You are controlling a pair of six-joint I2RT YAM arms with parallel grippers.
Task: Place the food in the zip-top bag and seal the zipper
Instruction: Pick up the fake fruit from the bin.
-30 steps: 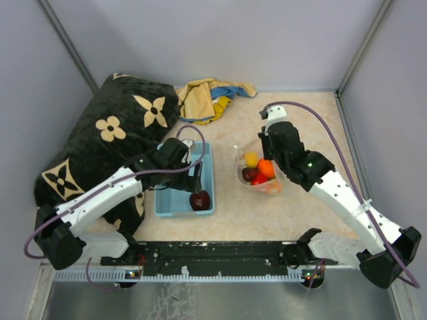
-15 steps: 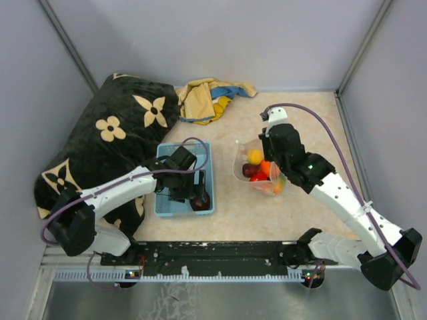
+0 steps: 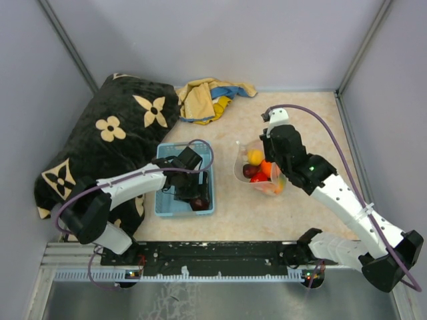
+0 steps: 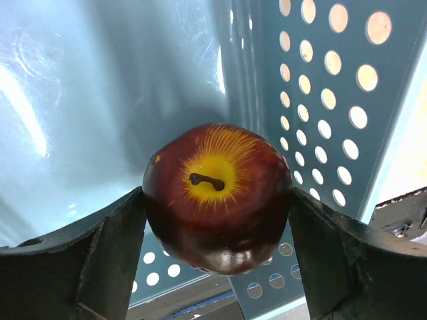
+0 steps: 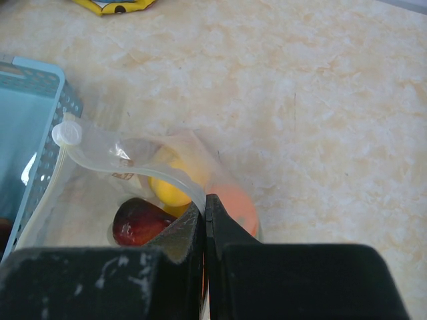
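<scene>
A dark maroon toy apple [image 4: 217, 197] lies at the near end of the light-blue basket [image 3: 165, 208]. My left gripper [image 4: 217, 200] is down in the basket, and its fingers [image 4: 113, 247] touch the apple [image 3: 199, 203] on both sides. The clear zip-top bag [image 3: 248, 181] stands open on the table with yellow [image 3: 252, 157], orange [image 3: 266, 168] and dark red [image 3: 249, 172] food inside. My right gripper [image 5: 207, 200] is shut on the bag's whitish zipper [image 5: 133, 163] and holds the mouth up. In the top view this gripper [image 3: 267, 155] is at the bag's far right rim.
A big black cushion with tan flowers [image 3: 113, 130] lies left of the basket. A crumpled yellow and blue cloth [image 3: 210, 97] sits at the back. Grey walls close in the table on three sides. The basket's perforated wall [image 4: 333, 133] is right beside the apple.
My left gripper has moved toward the basket's near end and come down round the apple, its jaws narrowing onto it. The right gripper and bag have barely shifted.
</scene>
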